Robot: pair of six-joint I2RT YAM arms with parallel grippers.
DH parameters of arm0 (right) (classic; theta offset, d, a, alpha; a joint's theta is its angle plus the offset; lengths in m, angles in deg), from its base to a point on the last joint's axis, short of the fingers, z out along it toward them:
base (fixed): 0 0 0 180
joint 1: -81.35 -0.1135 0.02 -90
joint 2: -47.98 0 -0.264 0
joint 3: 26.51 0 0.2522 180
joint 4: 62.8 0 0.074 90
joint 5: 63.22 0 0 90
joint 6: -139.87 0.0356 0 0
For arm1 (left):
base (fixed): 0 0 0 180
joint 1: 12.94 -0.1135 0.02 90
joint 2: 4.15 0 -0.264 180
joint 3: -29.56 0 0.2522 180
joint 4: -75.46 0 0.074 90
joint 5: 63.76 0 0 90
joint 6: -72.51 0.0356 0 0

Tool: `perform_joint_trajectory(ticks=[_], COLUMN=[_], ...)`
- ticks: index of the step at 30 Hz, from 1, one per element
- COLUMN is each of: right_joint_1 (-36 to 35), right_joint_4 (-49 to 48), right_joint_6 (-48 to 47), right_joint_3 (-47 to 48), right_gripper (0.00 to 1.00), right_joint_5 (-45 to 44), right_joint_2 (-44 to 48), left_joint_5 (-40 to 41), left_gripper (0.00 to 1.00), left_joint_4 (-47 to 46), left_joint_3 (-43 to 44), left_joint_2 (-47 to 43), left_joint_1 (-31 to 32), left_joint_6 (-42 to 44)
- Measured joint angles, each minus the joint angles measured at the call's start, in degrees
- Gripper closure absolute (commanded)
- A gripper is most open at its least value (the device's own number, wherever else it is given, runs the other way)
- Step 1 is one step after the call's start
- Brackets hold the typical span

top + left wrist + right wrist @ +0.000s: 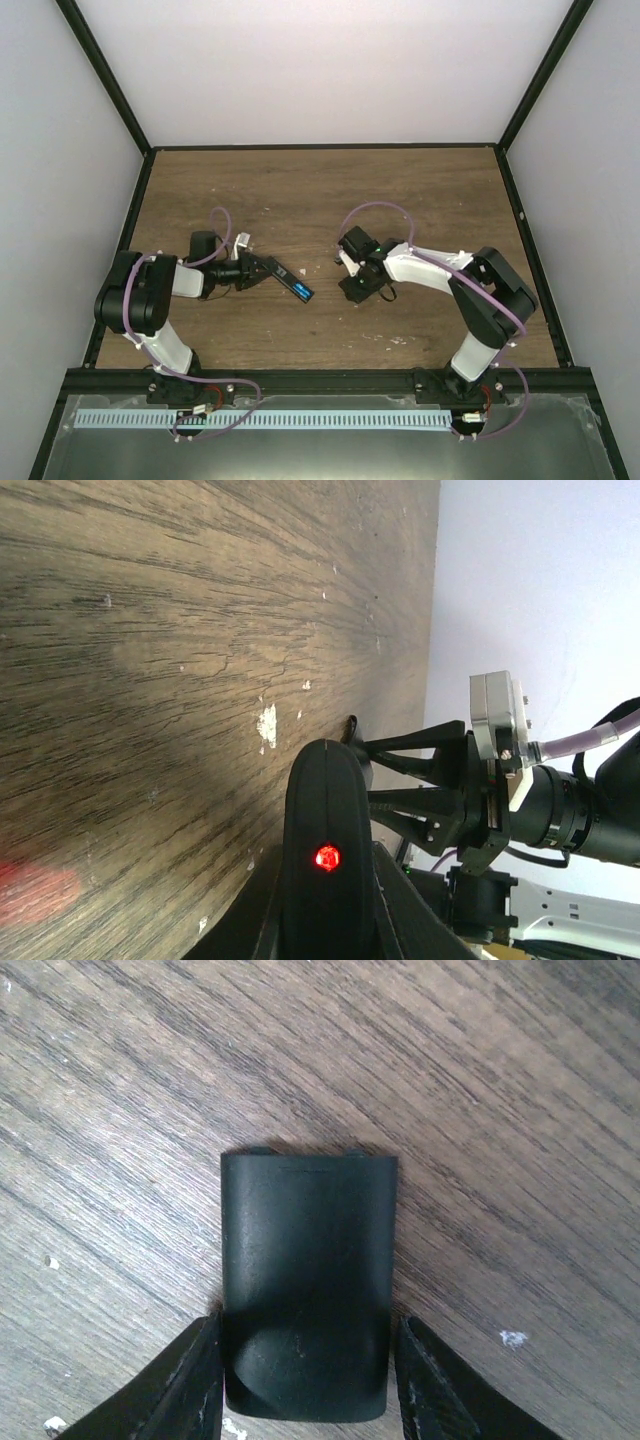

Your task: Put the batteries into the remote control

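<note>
The remote control (287, 280) is a slim black bar held at one end by my left gripper (262, 268), which is shut on it. Its open recess faces up and shows the blue batteries (302, 290) inside. In the left wrist view the remote's rounded end (325, 810) shows a lit red LED between my fingers (240, 935). My right gripper (352, 287) is low over the table to the remote's right. In the right wrist view its fingers (205, 1370) sit tight against both sides of a flat black battery cover (308, 1260) at the table surface.
The wooden table (300, 200) carries small white specks and is ringed by a black frame (130, 220) and white walls. A metal channel (320, 420) runs along the near edge by the arm bases. The right gripper's fingers (410, 755) show behind the remote in the left wrist view.
</note>
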Motion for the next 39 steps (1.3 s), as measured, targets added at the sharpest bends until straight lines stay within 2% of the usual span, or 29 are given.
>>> perform_joint_trajectory(ticks=[20, 27, 39], right_joint_1=[-1.84, -1.92, -1.99], right_joint_4=[1.57, 1.66, 0.11], right_joint_6=[-0.02, -0.02, 1.27], right_joint_3=[1.60, 1.73, 7.61], right_gripper=[0.73, 0.74, 0.74], right_joint_5=[-2.62, -2.40, 7.89], right_joint_2=[-1.22, -1.16, 2.86], left_joint_5=[-0.79, -1.38, -1.64], left_gripper=[1.00, 1.00, 1.00], left_joint_4=[-0.68, -1.57, -2.86], left_joint_3=[0.00, 0.00, 0.00], left_joint_2=[0.85, 0.98, 1.14], left_joint_1=[-0.11, -0.11, -0.11], left_joint_6=[-0.33, -0.59, -0.81])
